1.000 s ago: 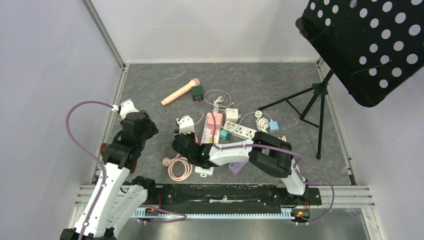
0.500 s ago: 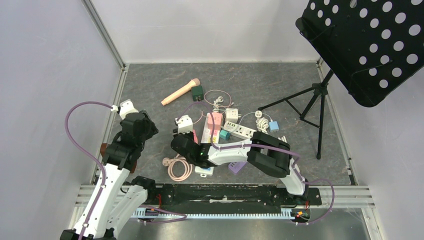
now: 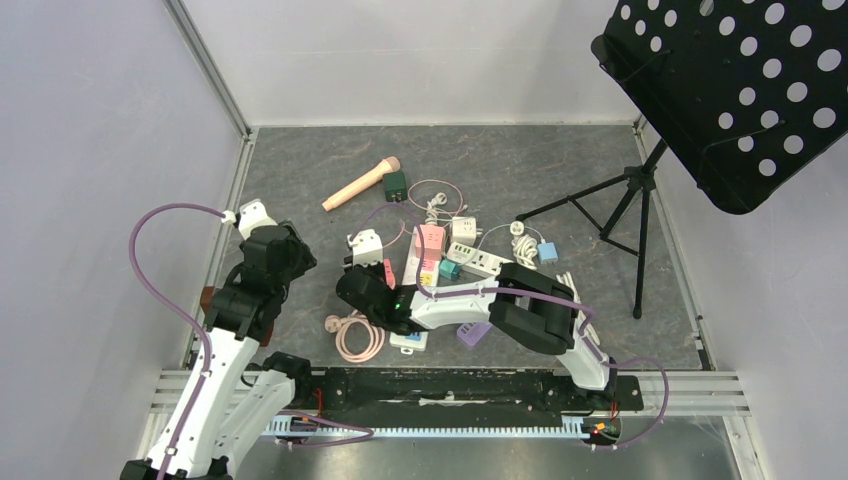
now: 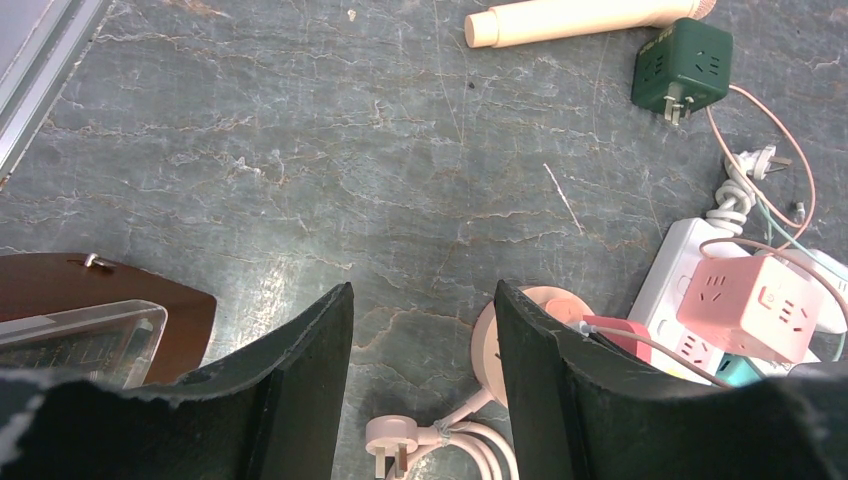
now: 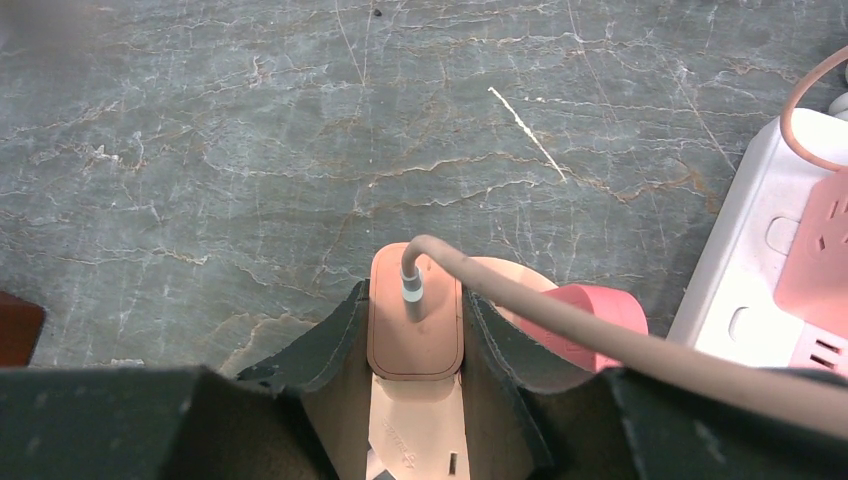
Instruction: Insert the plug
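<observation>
**Tabletop seen from above and from both wrists, read left to right.**

Far left: a brown block carrying a clear plastic piece lies at the tabletop's edge. The left gripper is held over the surface beside it. Its jaws are partly open, with nothing held between them.

Just right of this gripper lies a coiled pink cable, its plug end flat on the surface.

Centre: the right gripper reaches leftward across the middle with its jaws pinching the pink plug. One finger presses each long side of the plug body. The cord leaves the plug's outer face and sweeps to the lower right of the wrist view. The plug is thus held in the right jaws, a little left of the white power strip and apart from it. Whether it clears the surface cannot be told. Directly ahead of the plug, partly hidden by it, sits a peach-and-red round piece.

A pink cube adapter sits on the white power strip. Farther back, a peach cylinder and a dark green cube adapter lie end to end.

Right of centre: a second white strip, a teal cube touching it, and a blue cube, among loose white cables.

Far right: a black perforated music stand on a tripod.
</observation>
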{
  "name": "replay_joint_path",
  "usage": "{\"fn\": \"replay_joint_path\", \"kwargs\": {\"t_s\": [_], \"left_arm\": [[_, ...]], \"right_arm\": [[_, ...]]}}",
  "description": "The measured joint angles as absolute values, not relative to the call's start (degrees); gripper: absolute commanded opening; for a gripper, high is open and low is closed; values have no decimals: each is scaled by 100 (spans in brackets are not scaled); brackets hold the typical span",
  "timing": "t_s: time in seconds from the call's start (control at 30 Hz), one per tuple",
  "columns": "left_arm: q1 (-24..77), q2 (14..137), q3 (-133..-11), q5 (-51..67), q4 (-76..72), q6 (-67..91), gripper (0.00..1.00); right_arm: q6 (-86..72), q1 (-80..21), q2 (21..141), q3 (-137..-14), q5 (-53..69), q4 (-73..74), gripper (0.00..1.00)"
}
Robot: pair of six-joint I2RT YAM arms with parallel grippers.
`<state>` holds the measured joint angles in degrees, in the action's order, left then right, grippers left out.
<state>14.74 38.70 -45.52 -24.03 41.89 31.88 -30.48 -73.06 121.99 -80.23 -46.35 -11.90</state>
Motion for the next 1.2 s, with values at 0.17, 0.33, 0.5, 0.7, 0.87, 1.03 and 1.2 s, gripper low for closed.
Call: {"fn": "replay_joint_path", "kwargs": {"t_s": [0.17,0.33,0.5,0.7,0.87,1.03,1.2], "left_arm": [[1474,3865,-4552,-2403,4189,3188,60],[1474,3839,-4552,-2405,4189,3188,60],[1474,3774,-4536,-2410,4189,3188,60],[1474,3732,-4486,-2418,4189,3188,60],[1474,3723,-4480,-2447,4189,3188,60],[1474,3708,-4480,-2502,4189,3188,60],[1474,3706,-4480,-2528,4189,3188,60]], "right_arm": [[-3070,-7301,12199,-8202,-4569,-808,0],[-3142,-7301,12199,-8438,-4379,-285,0],[-3166,-7299,12204,-8545,-4331,16,0],[-3166,-7301,12265,-8595,-4425,16,0],[-3114,-7301,12267,-8396,-4447,-458,0],[-3074,-7301,12127,-8079,-4414,-814,0],[-2971,-7299,12044,-7953,-4401,-954,0]]}}
